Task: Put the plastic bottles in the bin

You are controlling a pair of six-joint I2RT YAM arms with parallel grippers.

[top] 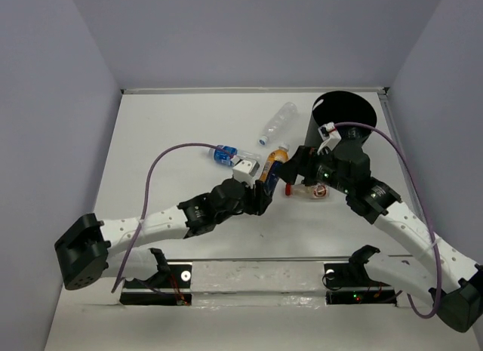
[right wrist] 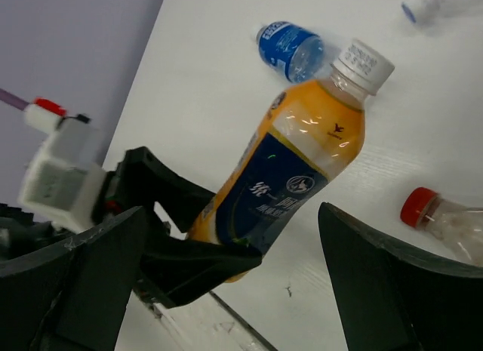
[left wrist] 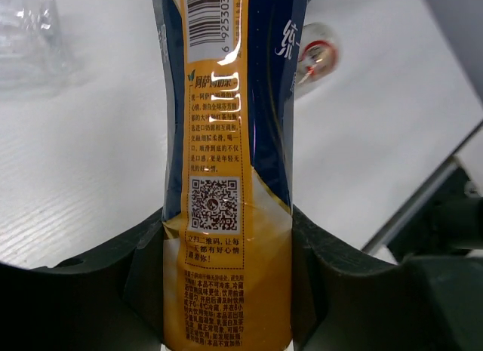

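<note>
A matte white tabletop [top: 173,132], boxed in by pale lavender walls, is carrying the scattered bottles. The left gripper [top: 264,186] is clamping its black fingers [left wrist: 143,268] tight on the lower body of a glossy orange-juice bottle with a navy label and ribbed white cap [right wrist: 302,170], holding it tilted. The left arm is stretching low across the table from the near left. The right gripper [top: 296,168] is hanging just right of that bottle, jaws spread wide and gripping nothing, its arm bending in from the near right. A tall, smooth black cylindrical bin [top: 343,121] is standing at the far right. A ribbed clear bottle [top: 277,123] is lying left of the bin. A small blue-labelled bottle [top: 223,154] is lying left of the held bottle, and a small red-capped clear bottle [top: 306,190] by the right gripper.
</note>
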